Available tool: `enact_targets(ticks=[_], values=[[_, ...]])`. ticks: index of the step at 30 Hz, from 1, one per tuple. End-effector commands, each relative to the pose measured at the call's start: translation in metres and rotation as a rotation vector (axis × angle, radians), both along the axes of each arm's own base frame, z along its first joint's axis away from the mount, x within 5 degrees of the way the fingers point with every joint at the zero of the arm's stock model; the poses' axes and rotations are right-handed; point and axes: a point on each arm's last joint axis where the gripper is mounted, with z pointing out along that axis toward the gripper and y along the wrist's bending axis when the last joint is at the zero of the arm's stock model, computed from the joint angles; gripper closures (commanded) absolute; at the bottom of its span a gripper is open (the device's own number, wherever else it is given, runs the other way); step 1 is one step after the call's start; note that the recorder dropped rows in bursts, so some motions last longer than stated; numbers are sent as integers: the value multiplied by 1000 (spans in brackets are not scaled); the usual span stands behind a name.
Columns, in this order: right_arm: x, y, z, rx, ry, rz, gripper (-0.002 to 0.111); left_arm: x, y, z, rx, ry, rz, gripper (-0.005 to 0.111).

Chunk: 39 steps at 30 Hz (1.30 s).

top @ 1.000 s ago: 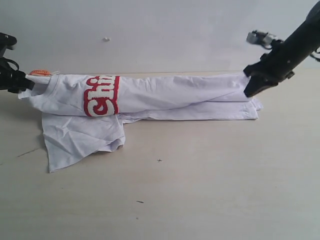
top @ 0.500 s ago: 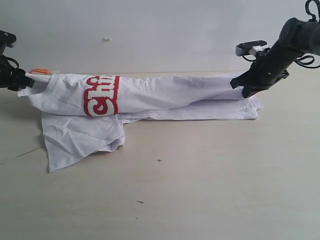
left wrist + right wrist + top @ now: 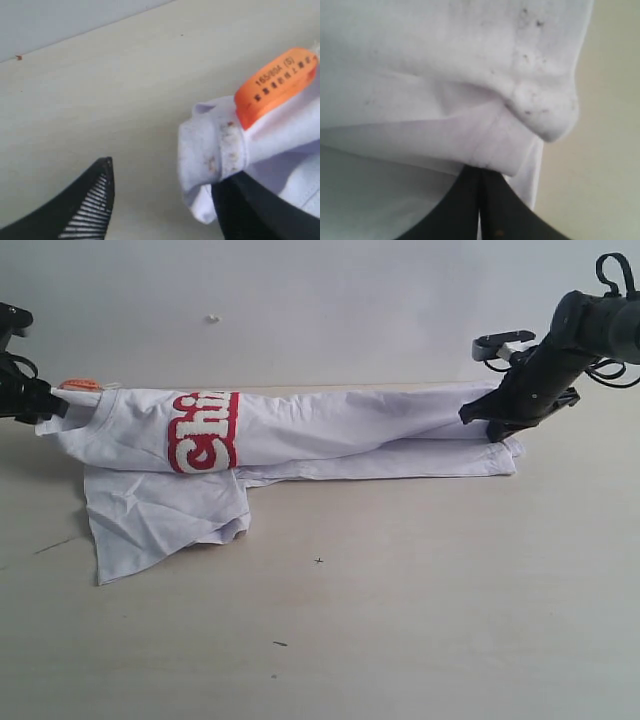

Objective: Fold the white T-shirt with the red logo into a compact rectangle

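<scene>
1 white T-shirt (image 3: 350, 425) lies on the counter (image 3: 400, 590), folded lengthwise into a long band between 2 end effectors. Its 1 red logo (image 3: 204, 432) wraps over the fold near the collar end, and 1 sleeve (image 3: 160, 520) spreads toward the front. The left end effector (image 3: 162, 175) has its 2 fingers spread, the collar bunched against 1 of them, beside 1 orange neck tag (image 3: 277, 82). The right end effector (image 3: 480, 175) is pressed together, pinching the shirt's hem end.
</scene>
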Motion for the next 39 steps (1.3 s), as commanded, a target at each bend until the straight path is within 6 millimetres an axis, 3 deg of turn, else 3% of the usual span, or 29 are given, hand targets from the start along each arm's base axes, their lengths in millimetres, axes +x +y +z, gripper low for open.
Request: enact_targets(ticks=[1,3,6,11,14,19,27,30,33,37,39], values=[[-13,3,-15,14,147,50,108,-5,-3,9,-9,39,-5,65],[-18,4,-13,15,169,53,108,-8,-4,7,-7,83,-13,76],[-32,4,-20,-6,204,58,108,-14,-4,2,-4,160,-30,79],[-57,4,-23,-25,232,58,108,-24,-8,0,-50,214,-24,70],[-73,5,-23,-39,267,68,108,-34,-11,9,-89,228,-28,63],[-103,9,-23,-29,336,71,108,-65,-14,18,-106,295,-27,64],[-134,23,-8,58,277,6,108,-133,1,28,-144,345,50,63],[-150,29,2,93,305,-6,108,-156,-5,51,-242,299,64,56],[-150,29,15,94,258,-14,108,-164,-6,76,-232,201,61,46],[-146,28,17,78,210,-10,108,-153,-1,99,-218,-60,110,43],[-145,27,17,75,201,-11,108,-147,2,102,-215,-133,138,43]])
